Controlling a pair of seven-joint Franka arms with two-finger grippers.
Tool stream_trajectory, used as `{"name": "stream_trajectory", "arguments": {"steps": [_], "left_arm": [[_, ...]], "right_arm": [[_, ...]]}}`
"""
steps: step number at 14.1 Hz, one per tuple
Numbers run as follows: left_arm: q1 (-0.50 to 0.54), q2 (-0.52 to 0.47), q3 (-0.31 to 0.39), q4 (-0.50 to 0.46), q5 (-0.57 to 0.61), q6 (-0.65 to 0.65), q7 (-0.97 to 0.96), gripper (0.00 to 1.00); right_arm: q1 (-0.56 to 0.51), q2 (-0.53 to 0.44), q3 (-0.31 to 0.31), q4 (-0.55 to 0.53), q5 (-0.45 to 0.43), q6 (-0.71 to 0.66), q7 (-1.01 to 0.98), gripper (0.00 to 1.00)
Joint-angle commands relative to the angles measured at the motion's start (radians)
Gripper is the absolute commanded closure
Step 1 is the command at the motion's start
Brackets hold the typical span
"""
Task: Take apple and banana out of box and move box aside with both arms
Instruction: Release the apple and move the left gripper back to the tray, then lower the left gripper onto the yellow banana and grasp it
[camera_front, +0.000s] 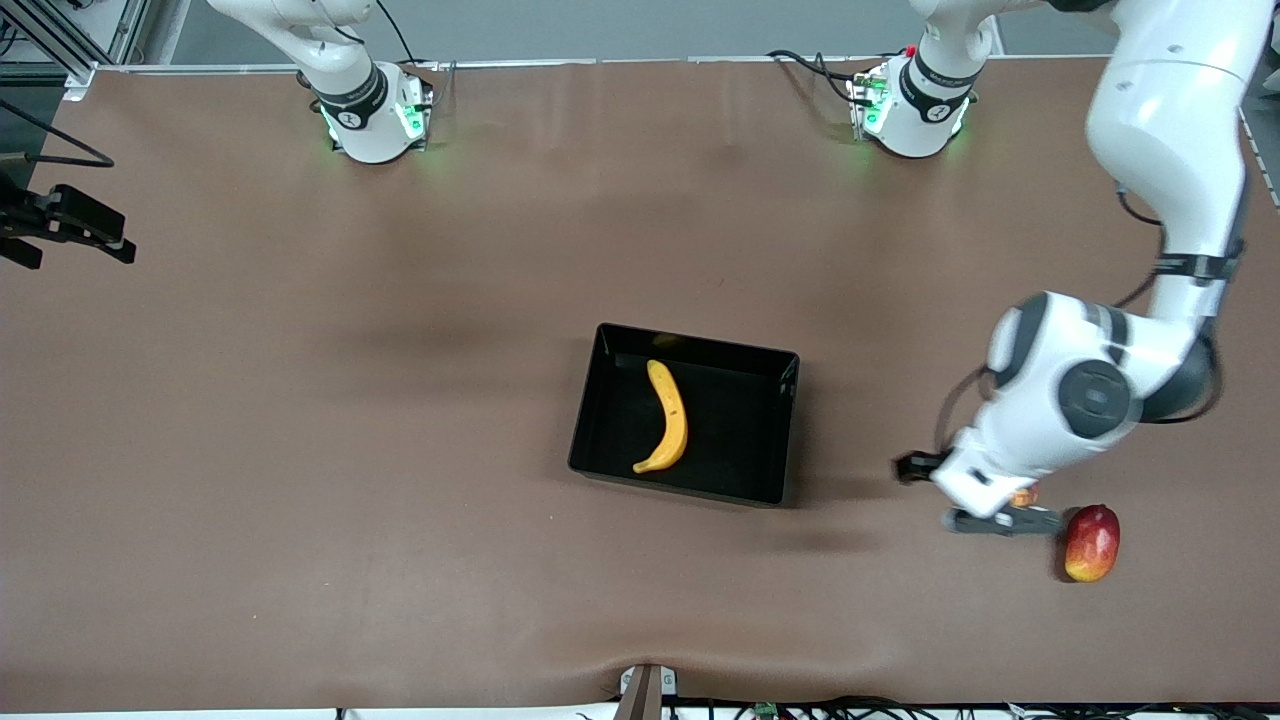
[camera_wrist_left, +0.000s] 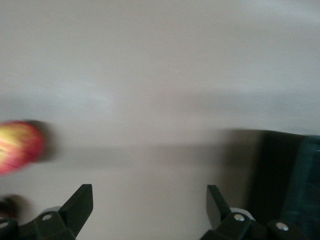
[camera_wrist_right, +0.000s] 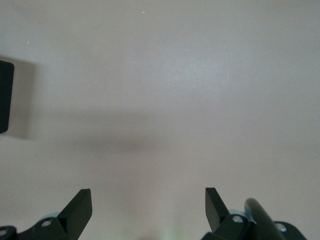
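Banana (camera_front: 668, 418) lies alone in the box (camera_front: 782, 432), long axis running nearer-to-farther, curved, toward the right arm's side of the box floor. Apple (camera_front: 1092, 543) is out, on the table (camera_front: 400, 450) toward the left arm's end, nearer the camera than the box and well apart from it.

Left tool (camera_front: 1000, 521) sits low just beside the apple, jaws spread, holding nothing; left wrist view shows the apple (camera_wrist_left: 19, 146) off past one finger and the box corner (camera_wrist_left: 290, 175) at the edge. Right tool (camera_front: 65, 228) waits at the right arm's end of the table, jaws wide, empty.

Handling, my read: banana is light, soft, bruises easily. Grip across the mid-belly, jaws crosswise to its length, light squeeze. There's open floor on both sides of it, so fingers should fit. Box is stiff plastic, glossy and likely slippery; low walls are the only hold, one arm per short wall.

Room: bare table all round the box, most of it toward the right arm's end. Watch the wall on lift-out.
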Motion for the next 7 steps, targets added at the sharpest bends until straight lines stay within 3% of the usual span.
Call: {"name": "stream_trajectory", "arguments": {"steps": [1,7], "left_arm": [[-0.102,-0.004,-0.018,-0.012,-0.006,-0.008,-0.127,0.0],[-0.312,0.076,-0.008,0.002,0.006,0.115,-0.241,0.0]], "right_arm": [[-0.027,-0.01,0.016,-0.003,0.018,-0.007,0.002,0.0],[-0.034,-0.01,0.016,-0.003,0.018,-0.009,0.002,0.0]]}}
